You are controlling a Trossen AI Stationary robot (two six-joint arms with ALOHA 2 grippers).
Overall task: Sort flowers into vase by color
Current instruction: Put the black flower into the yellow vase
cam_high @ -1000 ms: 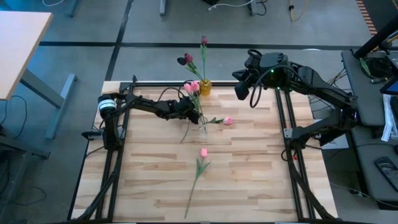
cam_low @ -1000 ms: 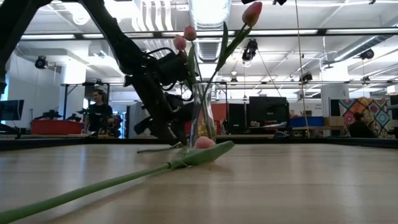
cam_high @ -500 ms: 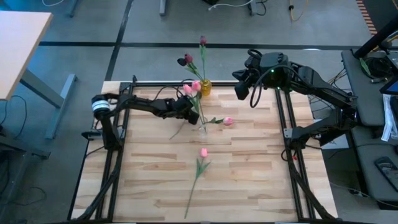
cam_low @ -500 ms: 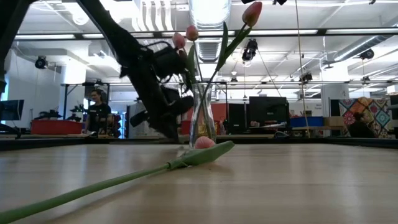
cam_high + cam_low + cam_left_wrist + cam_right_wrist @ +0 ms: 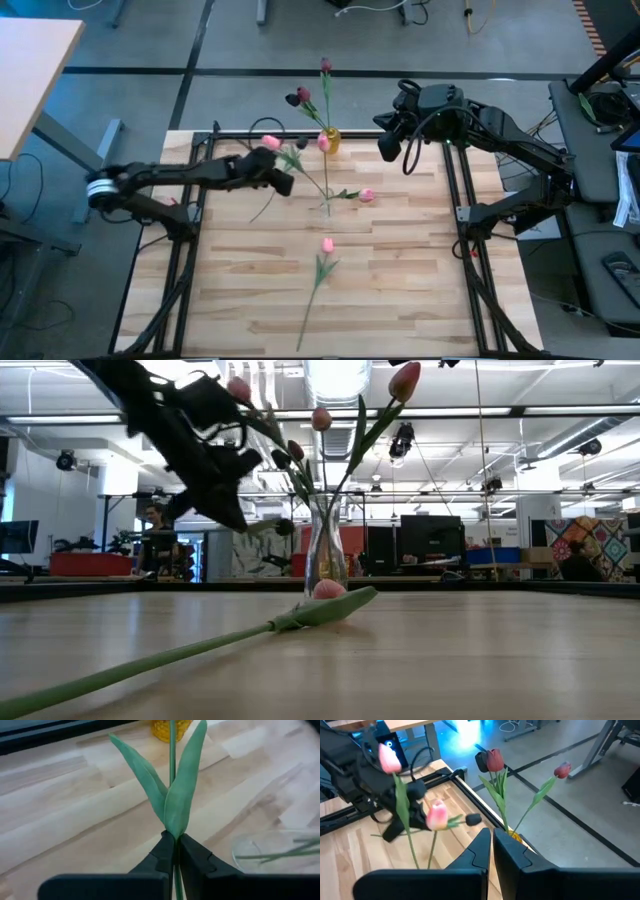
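Left gripper [image 5: 175, 851] pinches a black tulip [image 5: 270, 143] by its thin green stem, just left of the clear glass vase [image 5: 326, 207]. Right gripper [image 5: 395, 143], fingers pressed together and empty, hangs right of the yellow vase [image 5: 330, 142] holding maroon tulips [image 5: 494, 759].

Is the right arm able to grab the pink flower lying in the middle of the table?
Probably yes. The right gripper hangs near the back edge with nothing held, and the pink flower lies flat on bare wood with nothing over it. The left gripper, holding another tulip, is off to the side.
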